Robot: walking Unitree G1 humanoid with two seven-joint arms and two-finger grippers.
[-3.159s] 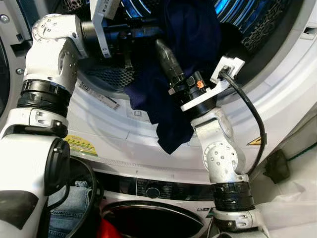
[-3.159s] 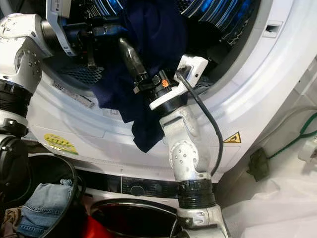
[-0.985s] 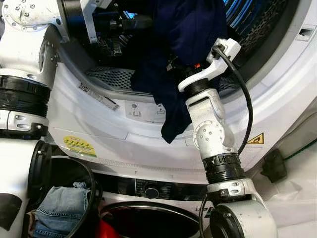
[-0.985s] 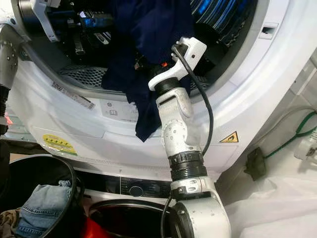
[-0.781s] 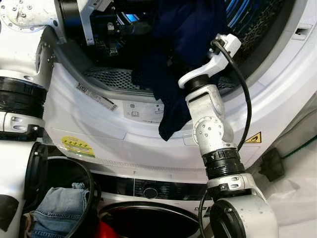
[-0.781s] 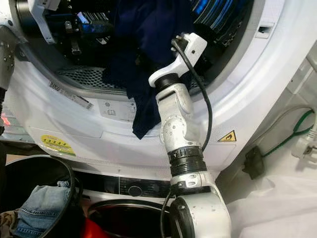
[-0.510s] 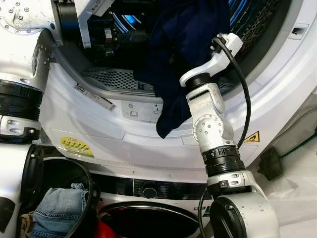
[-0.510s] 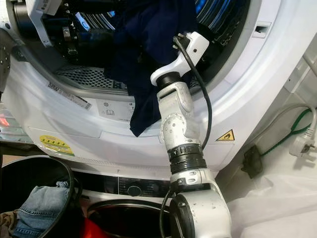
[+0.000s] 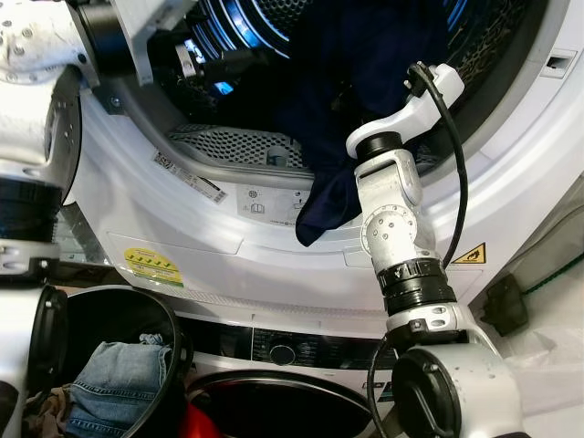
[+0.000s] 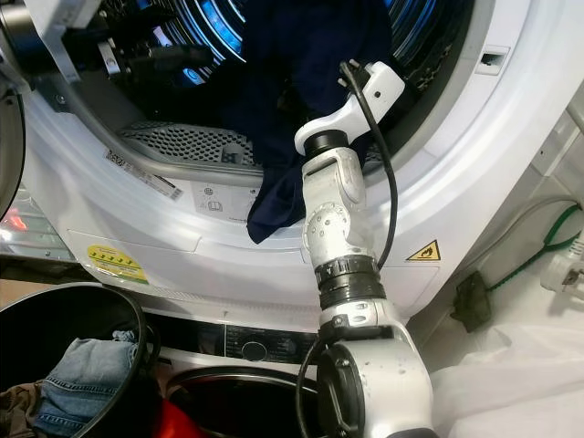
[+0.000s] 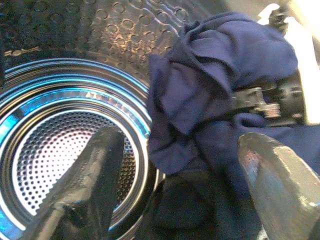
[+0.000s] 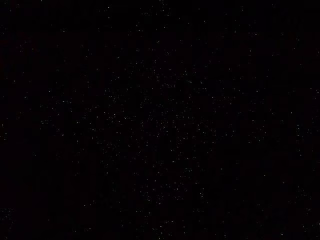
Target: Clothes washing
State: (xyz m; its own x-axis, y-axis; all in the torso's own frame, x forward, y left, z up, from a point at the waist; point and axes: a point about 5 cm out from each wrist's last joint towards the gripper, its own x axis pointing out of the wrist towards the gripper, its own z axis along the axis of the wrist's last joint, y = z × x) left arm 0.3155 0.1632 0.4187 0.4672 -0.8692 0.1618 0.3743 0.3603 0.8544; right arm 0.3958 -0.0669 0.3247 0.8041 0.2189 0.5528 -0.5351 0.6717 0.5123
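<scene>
Dark navy cloth garment now mostly inside shiny perforated metal drum, tail draped less far down over white door rim than before. Right end effector buried deeper, grip impossible to tell; left end effector spread wide beside it.

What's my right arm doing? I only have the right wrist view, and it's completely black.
Observer: The right arm reaches into the washer drum, its end buried in a navy garment.
Operator: Is the garment fully inside?
Observer: No, one tail hangs out over the door rim.
Operator: And the left gripper?
Observer: The left gripper is open inside the drum, pointed at the garment.
</scene>
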